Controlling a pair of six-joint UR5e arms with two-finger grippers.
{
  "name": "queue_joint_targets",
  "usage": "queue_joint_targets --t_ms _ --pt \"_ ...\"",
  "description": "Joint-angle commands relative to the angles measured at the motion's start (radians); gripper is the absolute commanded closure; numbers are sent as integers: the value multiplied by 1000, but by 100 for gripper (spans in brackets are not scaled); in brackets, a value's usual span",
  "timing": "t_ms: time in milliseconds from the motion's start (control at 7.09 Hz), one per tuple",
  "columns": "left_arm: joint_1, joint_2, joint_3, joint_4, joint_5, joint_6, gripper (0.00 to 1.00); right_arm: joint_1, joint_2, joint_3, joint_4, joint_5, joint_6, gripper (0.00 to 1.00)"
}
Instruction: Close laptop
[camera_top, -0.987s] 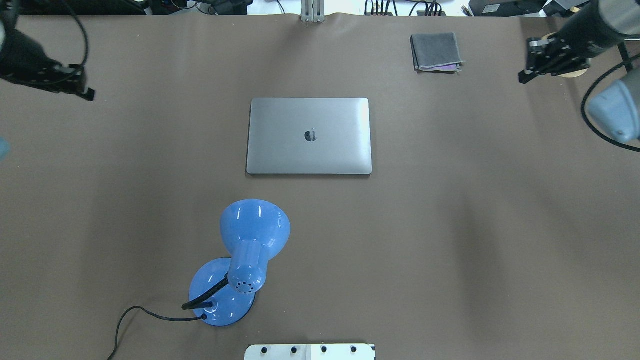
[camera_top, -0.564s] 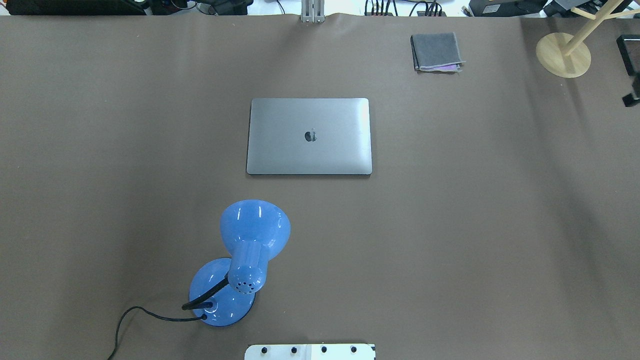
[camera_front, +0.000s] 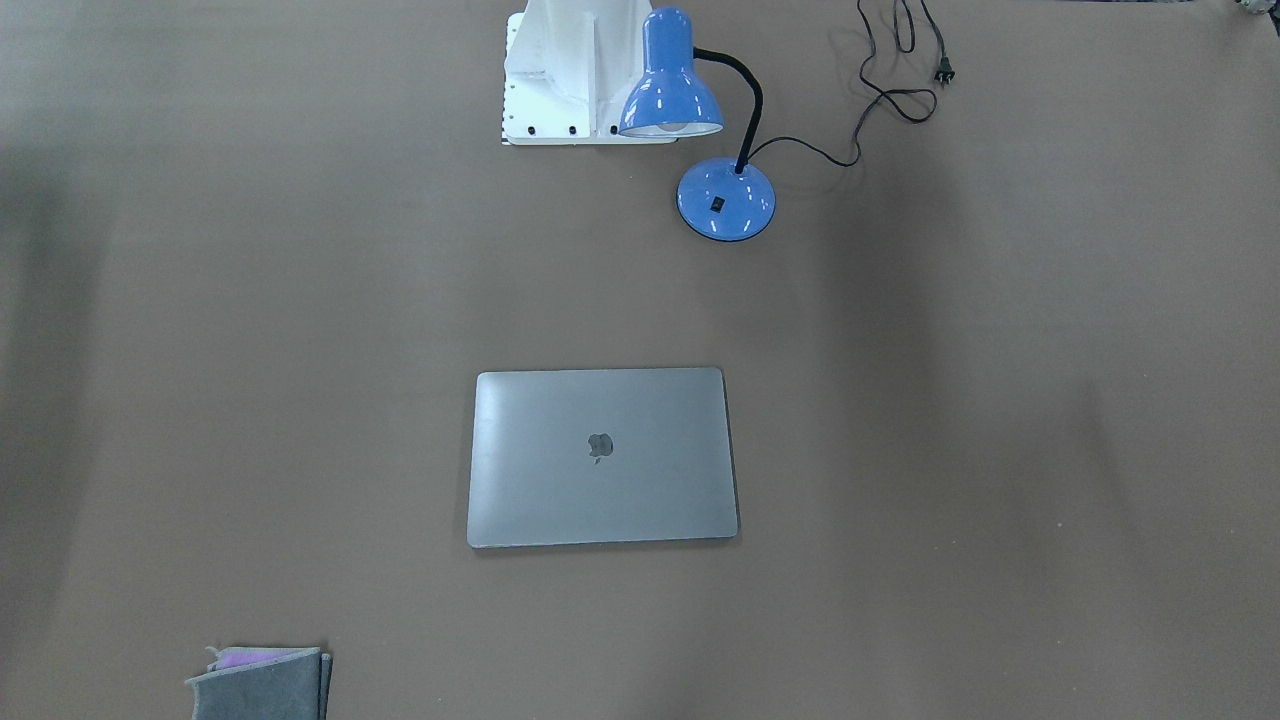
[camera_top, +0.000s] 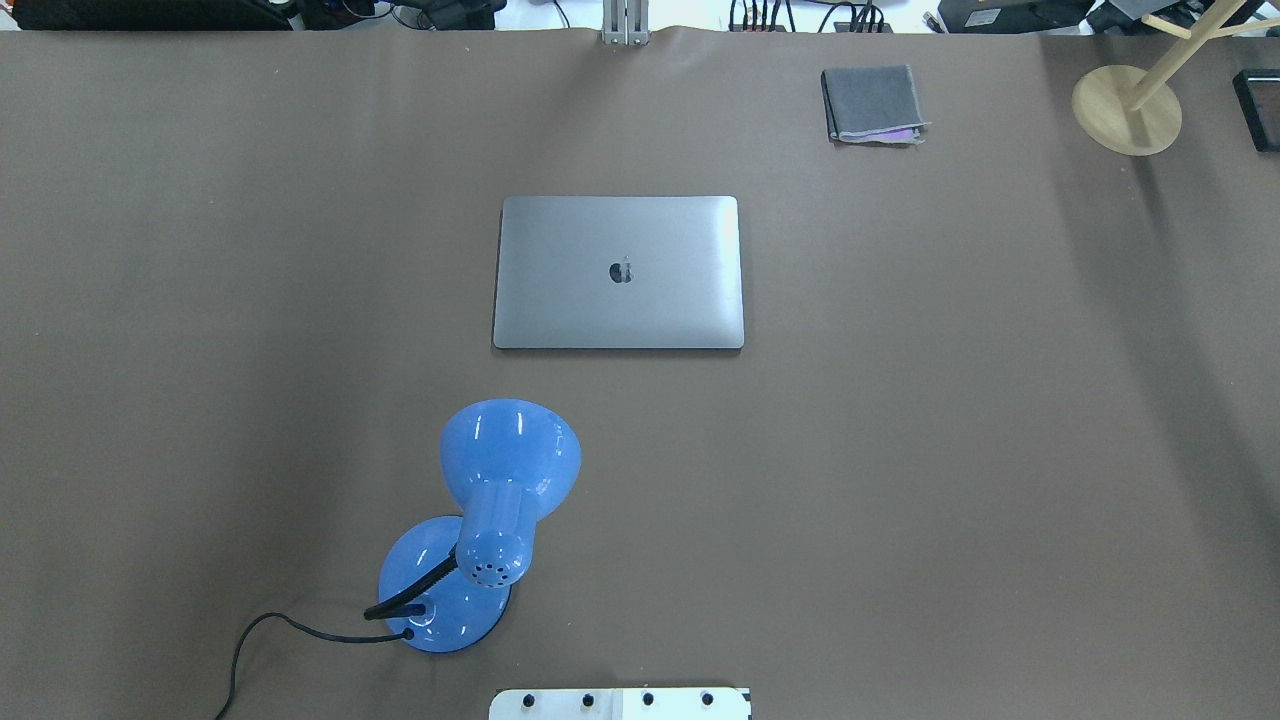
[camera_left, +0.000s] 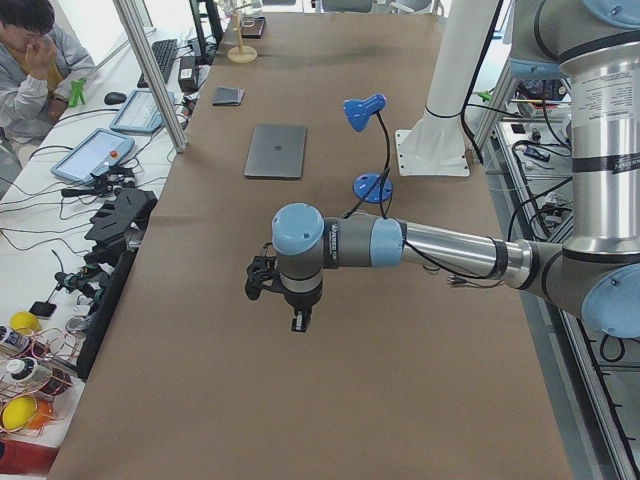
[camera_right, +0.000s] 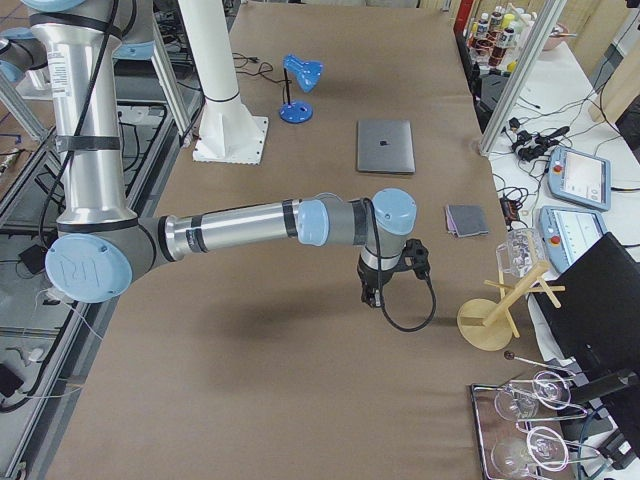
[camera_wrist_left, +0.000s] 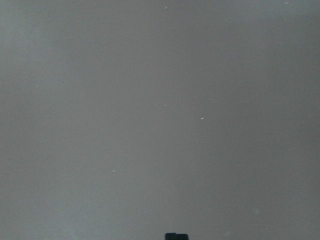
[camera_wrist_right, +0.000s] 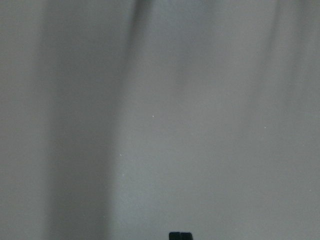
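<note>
The space-grey laptop (camera_top: 618, 272) lies flat in the middle of the table with its lid down and the apple logo facing up; it also shows in the front view (camera_front: 600, 455) and both side views (camera_left: 276, 151) (camera_right: 386, 146). My left gripper (camera_left: 298, 325) points down over bare table far to the laptop's left; in its wrist view only joined dark tips (camera_wrist_left: 176, 236) show, so it looks shut and empty. My right gripper (camera_right: 370, 298) points down over bare table far to the laptop's right, its tips (camera_wrist_right: 180, 235) together, shut and empty.
A blue desk lamp (camera_top: 505, 470) with its cord stands between the laptop and the robot base (camera_front: 560, 70). A folded grey cloth (camera_top: 872, 103) lies at the far right. A wooden stand (camera_top: 1127, 108) is at the far right corner. Glasses on a tray (camera_right: 530, 420) stand beyond it.
Both arms have drawn outward and left the overhead view: the left gripper off the left edge, the right off the right edge. The laptop stays closed and has not moved.
</note>
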Motion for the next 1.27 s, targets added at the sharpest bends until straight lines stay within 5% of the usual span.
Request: queue_joint_targets --t_ms 0,141,282,1128 --pt "-18 29 19 11 13 14 100 22 -26 -10 -4 -10 -64 100" --pt "-20 47 28 -6 11 14 99 22 -24 -14 -2 -5 -64 100" --pt "-18 40 28 -4 8 14 3 25 -34 -11 1 -1 -46 1" --pt "-29 21 27 -9 10 14 2 27 -26 -14 1 13 -46 0"
